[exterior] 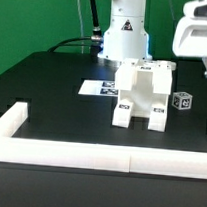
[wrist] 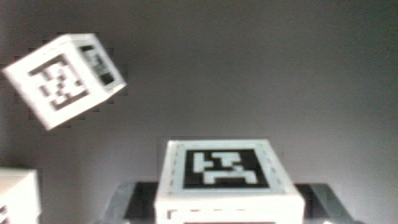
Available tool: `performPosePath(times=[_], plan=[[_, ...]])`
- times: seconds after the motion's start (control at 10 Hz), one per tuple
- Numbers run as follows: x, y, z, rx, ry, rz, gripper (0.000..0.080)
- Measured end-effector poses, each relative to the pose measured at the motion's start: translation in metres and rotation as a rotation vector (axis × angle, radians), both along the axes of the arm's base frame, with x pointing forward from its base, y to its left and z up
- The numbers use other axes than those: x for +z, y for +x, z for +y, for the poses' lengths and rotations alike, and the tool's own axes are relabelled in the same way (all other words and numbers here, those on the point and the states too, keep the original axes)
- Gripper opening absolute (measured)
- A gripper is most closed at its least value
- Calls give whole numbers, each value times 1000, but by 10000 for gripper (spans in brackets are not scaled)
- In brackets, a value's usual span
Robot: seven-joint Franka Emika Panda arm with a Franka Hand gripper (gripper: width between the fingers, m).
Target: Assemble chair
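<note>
While your end effector (wrist: 222, 198) is clamping a small white tagged plastic block (wrist: 221, 168), a white plastic chair assembly (exterior: 142, 94) is sitting on the black surface (exterior: 52, 88)

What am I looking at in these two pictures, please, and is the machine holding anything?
It is a single robot arm building a small chair. One picture is taken from off the arm, the other from a camera on its wrist. On the black table are a partly joined white chair piece, a small tagged cube and the flat marker board, inside a white border wall. The wrist picture shows the claw shut on a tagged white part.
</note>
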State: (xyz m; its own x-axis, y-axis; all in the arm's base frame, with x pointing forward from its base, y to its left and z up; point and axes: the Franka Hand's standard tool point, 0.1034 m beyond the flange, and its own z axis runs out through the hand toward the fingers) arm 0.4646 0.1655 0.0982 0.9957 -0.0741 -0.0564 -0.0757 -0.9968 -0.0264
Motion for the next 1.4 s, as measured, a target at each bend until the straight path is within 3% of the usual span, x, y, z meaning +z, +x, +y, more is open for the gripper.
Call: performPosePath(times=[0.1, 0.6, 0.9, 1.1, 1.4], plan=[[8, 8, -4, -15, 5, -9, 275], [4, 6, -5, -11, 1, -6, 275], [44, 11, -32, 65, 29, 25, 275], [45, 18, -63, 103, 34, 18, 275], [45, 17, -60, 89, 33, 20, 275]])
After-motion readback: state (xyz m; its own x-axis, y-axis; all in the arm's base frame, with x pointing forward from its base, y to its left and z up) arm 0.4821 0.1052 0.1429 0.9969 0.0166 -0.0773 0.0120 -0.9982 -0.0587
